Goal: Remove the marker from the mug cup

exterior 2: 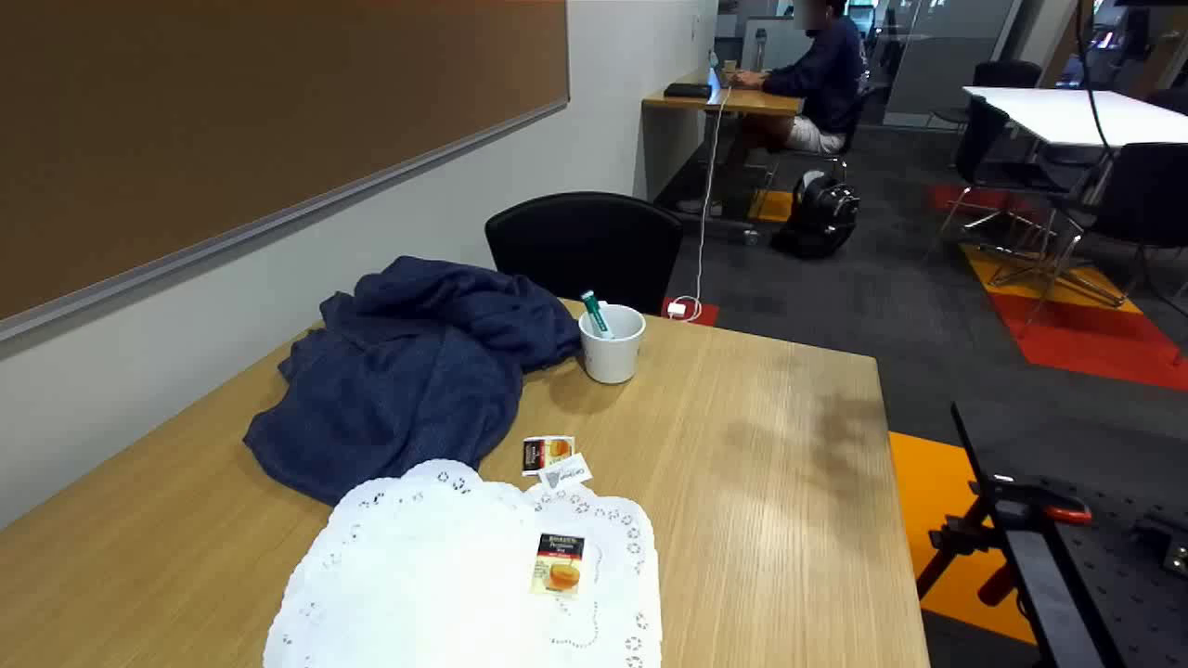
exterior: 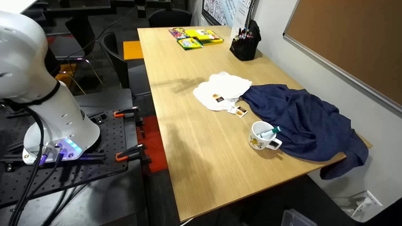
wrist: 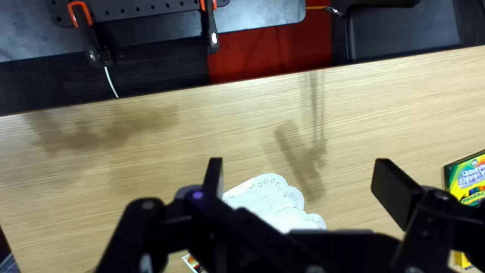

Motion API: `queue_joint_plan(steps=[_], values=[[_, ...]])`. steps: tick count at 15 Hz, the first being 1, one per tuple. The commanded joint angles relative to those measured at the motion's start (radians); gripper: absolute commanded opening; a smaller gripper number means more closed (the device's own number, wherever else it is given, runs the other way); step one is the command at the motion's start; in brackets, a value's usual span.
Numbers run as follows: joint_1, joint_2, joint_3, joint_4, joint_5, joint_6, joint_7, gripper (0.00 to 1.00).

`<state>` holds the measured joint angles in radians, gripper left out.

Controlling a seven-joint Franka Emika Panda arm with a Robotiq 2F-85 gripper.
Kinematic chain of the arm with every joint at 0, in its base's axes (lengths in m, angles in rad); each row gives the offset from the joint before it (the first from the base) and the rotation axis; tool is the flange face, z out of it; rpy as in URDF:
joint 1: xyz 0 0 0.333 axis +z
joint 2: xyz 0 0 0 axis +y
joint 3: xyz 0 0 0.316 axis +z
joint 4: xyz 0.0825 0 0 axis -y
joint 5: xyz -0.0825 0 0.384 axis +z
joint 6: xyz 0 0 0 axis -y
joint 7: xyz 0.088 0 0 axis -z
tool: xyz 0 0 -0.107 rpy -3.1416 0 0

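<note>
The claw (wrist: pixel 299 180) hangs above the wooden table (wrist: pixel 227 121) with its two black fingers (wrist: pixel 396 193) spread wide, as the wrist view shows it. Below it, in the gap between the fingers, I can see the scalloped edge of a white paper doily (wrist: pixel 271 195). A tea packet (wrist: pixel 193 262) peeks out at the bottom of that view, partly hidden behind the claw, and past the right-hand finger there lies a yellow-and-green art-supply box (wrist: pixel 468 182). The white mug (exterior: pixel 258 143) stands upright on the table, well away from the claw, on the side opposite that box. The marker (exterior: pixel 270 132) is in it, tilted against the rim, green end poking up above; both exterior views show this. Just beside the mug, also apart from the claw, a navy cloth (exterior 2: pixel 408 371) lies in a crumpled heap; whether it touches the mug I cannot tell. On the box's side of the claw, nearer the wall (exterior: pixel 279 47), there's a black case (exterior: pixel 243 50) stuffed with coloured pens (exterior: pixel 245 35), in an exterior view.
</note>
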<state>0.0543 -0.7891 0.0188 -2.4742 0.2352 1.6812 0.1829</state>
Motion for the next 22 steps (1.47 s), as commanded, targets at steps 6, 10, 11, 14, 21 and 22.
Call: queue_joint_plan(steps=[6,10,11,14,21,22], values=[[-0.022,-0.003,0.020,-0.002,0.002,0.009,-0.017,1.00],[-0.057,0.013,0.032,0.000,-0.041,0.106,-0.002,1.00],[-0.064,0.021,0.029,0.004,-0.053,0.134,-0.005,1.00],[-0.092,0.061,0.016,0.014,-0.101,0.250,-0.012,1.00],[-0.185,0.237,0.015,0.005,-0.243,0.700,0.024,1.00],[-0.200,0.269,0.018,0.004,-0.267,0.768,0.029,1.00]])
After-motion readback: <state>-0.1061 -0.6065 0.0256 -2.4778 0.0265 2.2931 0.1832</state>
